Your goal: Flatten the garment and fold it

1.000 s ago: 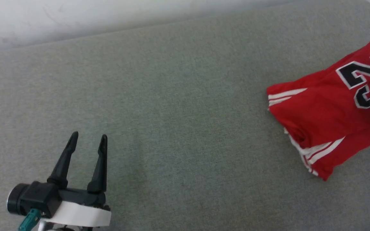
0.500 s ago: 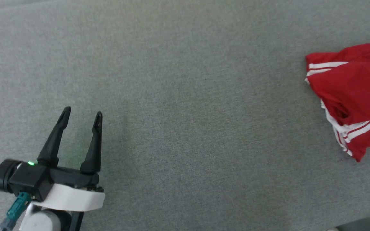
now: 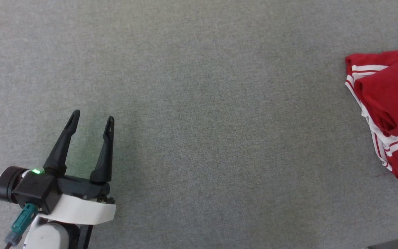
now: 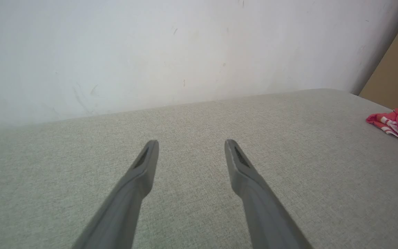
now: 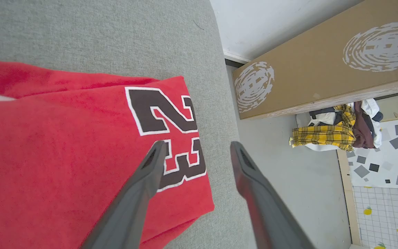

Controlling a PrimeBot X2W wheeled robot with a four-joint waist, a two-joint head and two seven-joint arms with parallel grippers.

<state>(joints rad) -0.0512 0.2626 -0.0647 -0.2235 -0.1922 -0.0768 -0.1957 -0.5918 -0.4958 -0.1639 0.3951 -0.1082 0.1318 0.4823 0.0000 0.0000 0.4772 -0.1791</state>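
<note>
Grey woven surface (image 3: 199, 103) lies under the left pincer (image 3: 93, 117), whose fingers are spread with nothing between them. Well apart to its right, the red garment (image 3: 389, 100) lies bunched in folds. The right pincer (image 5: 198, 143) is spread over the garment's edge, gripping nothing. One finger is over the black "23" print (image 5: 166, 121), the other over bare grey cloth.

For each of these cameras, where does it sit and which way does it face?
Head view: on the head, looking down on the grey cushion; left tool, open, lower left; shirt at right edge.
Left wrist view: low over the cushion, facing the white wall along its own fingers.
Right wrist view: above the shirt, facing down past the cushion's edge; right tool open.
Shared: all show the shirt.
</note>
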